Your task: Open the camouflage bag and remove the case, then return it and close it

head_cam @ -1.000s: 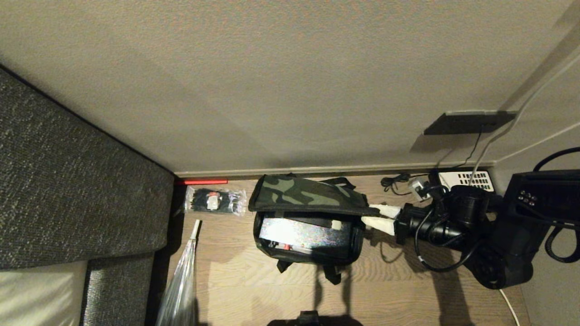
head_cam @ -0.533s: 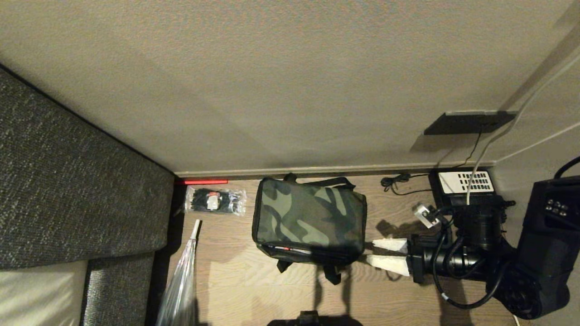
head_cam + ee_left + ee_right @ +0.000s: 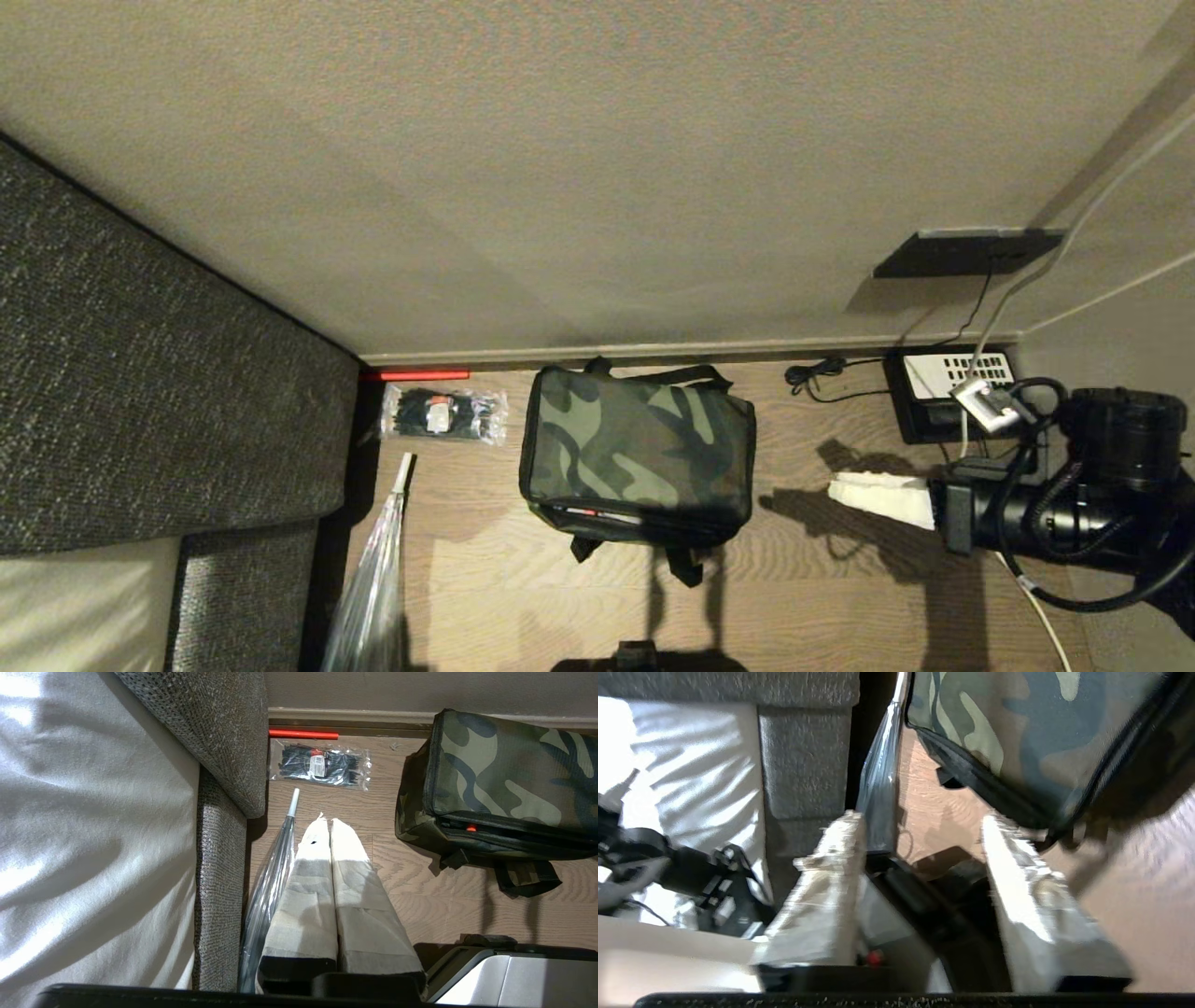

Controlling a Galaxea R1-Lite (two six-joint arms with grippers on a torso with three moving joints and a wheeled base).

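White-wrapped fingers of the right gripper stand apart with nothing between them, level over the wood floor and clear of the camouflage bag beside it. That bag sits by the baseboard with its lid down, a red sliver showing at the front seam, the case not visible. Off by the grey sofa, the left gripper hangs with fingers pressed together, beside a clear umbrella.

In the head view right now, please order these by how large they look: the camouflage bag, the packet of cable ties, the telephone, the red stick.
1. camouflage bag
2. packet of cable ties
3. telephone, partly covered, so rank against the packet is unsure
4. red stick
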